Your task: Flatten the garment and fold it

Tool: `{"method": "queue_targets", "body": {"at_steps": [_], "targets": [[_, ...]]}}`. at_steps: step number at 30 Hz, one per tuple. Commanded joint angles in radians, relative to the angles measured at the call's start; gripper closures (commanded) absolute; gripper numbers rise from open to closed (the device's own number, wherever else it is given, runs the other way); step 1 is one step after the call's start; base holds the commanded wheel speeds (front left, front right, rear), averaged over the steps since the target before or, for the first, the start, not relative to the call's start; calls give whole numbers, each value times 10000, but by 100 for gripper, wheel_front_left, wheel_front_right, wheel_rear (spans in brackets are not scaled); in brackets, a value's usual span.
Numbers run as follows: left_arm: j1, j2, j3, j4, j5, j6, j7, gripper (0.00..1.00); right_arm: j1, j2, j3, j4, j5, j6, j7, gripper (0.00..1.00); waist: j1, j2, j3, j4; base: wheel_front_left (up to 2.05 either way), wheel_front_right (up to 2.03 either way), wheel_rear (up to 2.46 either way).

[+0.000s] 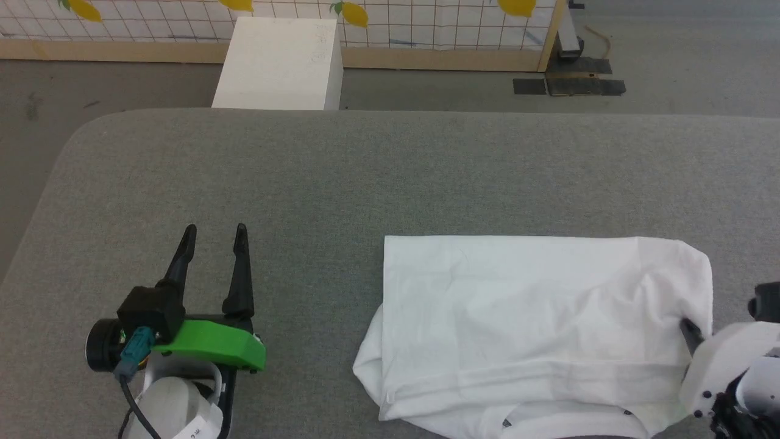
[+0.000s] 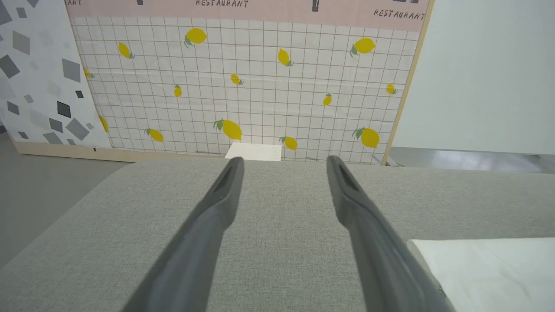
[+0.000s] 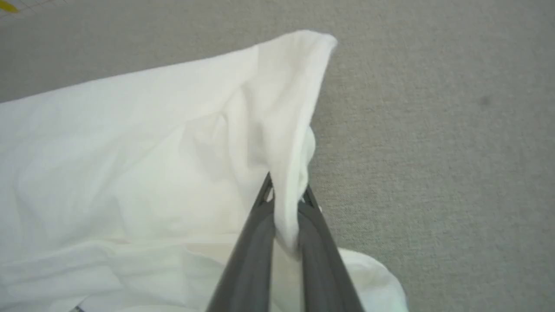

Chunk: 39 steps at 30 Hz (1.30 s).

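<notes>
**Head view: right edge pinched, fold pending**

Left gripper (image 1: 215,229) stands wide over the grey table (image 1: 304,171), empty. Centre-right lies the garment (image 1: 524,317), partly folded. Right gripper (image 3: 287,190) clamps its raised right edge. Next, I reckon: carry that edge leftward across, cloth kept taut.

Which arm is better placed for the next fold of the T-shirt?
Right, most likely: the right gripper is shut on the edge of the T-shirt; the left gripper sits open, apart from it.
</notes>
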<state>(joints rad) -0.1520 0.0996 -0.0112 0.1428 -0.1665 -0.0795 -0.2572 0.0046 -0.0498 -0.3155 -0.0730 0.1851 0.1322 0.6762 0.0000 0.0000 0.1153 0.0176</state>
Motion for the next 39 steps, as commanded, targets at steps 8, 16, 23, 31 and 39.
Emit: {"method": "queue_targets", "body": {"at_steps": [8,16,23,31,39], "targets": [[-4,-67,76,16,215,-148,-45,0,-227,-57,3898,-3027,-276,-15,1149,100,0,0,27,60,0,0,0],[-341,-208,-67,11,247,-238,-45,0,-1989,-107,6758,-1103,-297,-15,1418,100,0,0,386,466,0,0,0],[-499,-321,-49,37,260,-283,-45,0,-3342,-16,8157,2018,428,-15,1197,100,0,0,807,890,0,0,0],[-486,-385,52,49,292,-308,-45,0,-3897,-7,8776,2847,1596,-15,611,0,0,0,836,914,0,0,0],[-283,-415,182,-38,374,-325,-45,0,-3228,-6,7508,377,2250,-15,-2015,0,0,0,381,504,0,0,0]]}}
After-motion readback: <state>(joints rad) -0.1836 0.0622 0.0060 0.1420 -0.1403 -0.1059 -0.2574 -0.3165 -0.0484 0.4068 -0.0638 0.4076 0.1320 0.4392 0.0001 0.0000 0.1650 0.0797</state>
